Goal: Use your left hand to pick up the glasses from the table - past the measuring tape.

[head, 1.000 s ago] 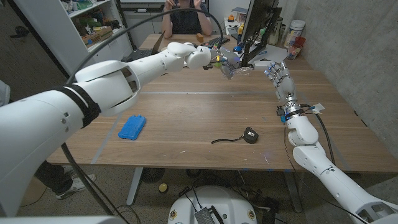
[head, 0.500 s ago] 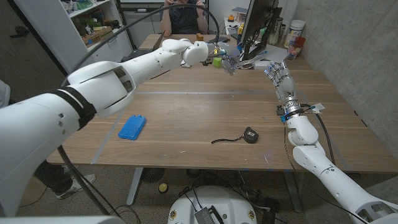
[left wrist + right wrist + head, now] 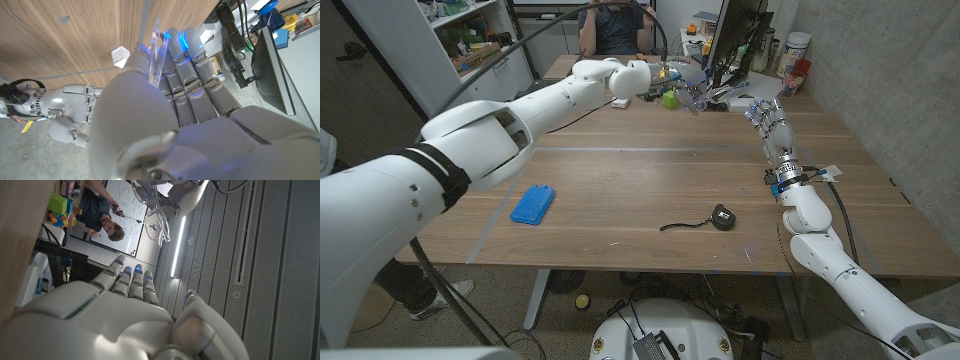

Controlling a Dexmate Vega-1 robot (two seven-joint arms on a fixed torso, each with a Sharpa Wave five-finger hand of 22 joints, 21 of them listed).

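Glasses (image 3: 705, 97), light, fragile and probably slippery, were pinched in the left hand's (image 3: 672, 90) fingers (image 3: 176, 47), best held by the frame.

table (image 3: 650, 190): brown wood grain, one pale stripe across it
left hand (image 3: 688, 95): silver-grey fingers; blue lights at the tips in the left wrist view; arm white with a black band
right hand (image 3: 767, 122): silver-grey; forearm white
glasses (image 3: 710, 95): clear, colourless frame
tape (image 3: 723, 216): black case, black strap
flat block (image 3: 532, 204): bright blue
cube (image 3: 670, 98): yellow-green
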